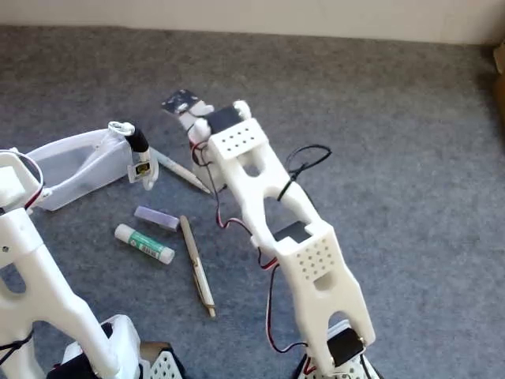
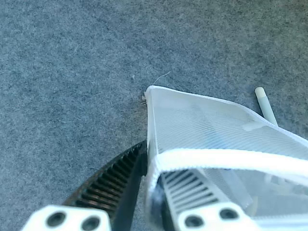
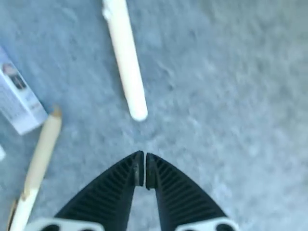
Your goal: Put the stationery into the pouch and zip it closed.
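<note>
The left gripper (image 2: 149, 159) is closed on the rim of the translucent white mesh pouch (image 2: 207, 125), with one black ribbed jaw outside the fabric and the other jaw visible through the mesh inside. The pouch (image 1: 75, 170) is held upright by its rim at the left part of the high view, and its far end points toward the long white pen (image 1: 180, 170). This pen (image 2: 264, 103) lies just beyond the pouch, apart from it. The right gripper (image 3: 144, 156) hangs close over the carpet with its two black jaws almost touching each other and nothing between them. Its tips are near the rounded end of the white pen (image 3: 126, 62) but do not touch it. Near the pouch lie the small lilac eraser block (image 1: 156, 218), the white glue stick with a green label (image 1: 144, 243) and the slim beige pen (image 1: 197, 268), all three outside the pouch. The eraser block (image 3: 17, 103) and the beige pen (image 3: 41, 154) are also beside the right gripper.
</note>
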